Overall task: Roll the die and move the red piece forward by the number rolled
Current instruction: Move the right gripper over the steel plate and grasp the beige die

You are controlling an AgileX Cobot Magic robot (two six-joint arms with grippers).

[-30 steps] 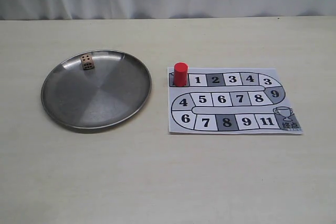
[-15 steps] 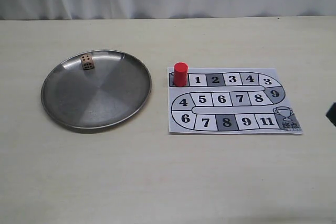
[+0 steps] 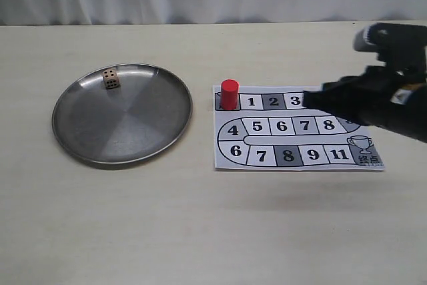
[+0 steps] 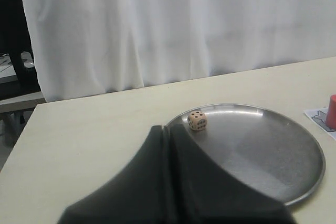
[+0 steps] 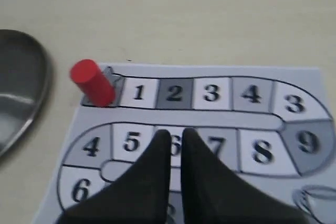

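Observation:
The die point(image 3: 111, 79) is a small cream cube lying at the back of the round metal plate point(image 3: 120, 125), with several pips on its top face. The red piece point(image 3: 229, 94) stands upright on the start square of the printed board point(image 3: 297, 128). My right gripper point(image 3: 308, 100) reaches in from the right and hovers over the board's middle, well short of the red piece point(image 5: 93, 82). Its fingertips point(image 5: 160, 136) are parted by a narrow slit with nothing between them. My left gripper point(image 4: 169, 128) is shut and empty, high over the table and well away from the die point(image 4: 197, 120). It is out of the exterior view.
The numbered track runs from 1 beside the red piece round to a trophy square point(image 3: 363, 145) at the board's right end. The plate's raised rim point(image 5: 21, 87) lies close to the board's left edge. A white curtain point(image 4: 168, 24) backs the table.
The right arm has swung in from the right edge and now hangs over the board. The die, the plate and the red piece have not moved.

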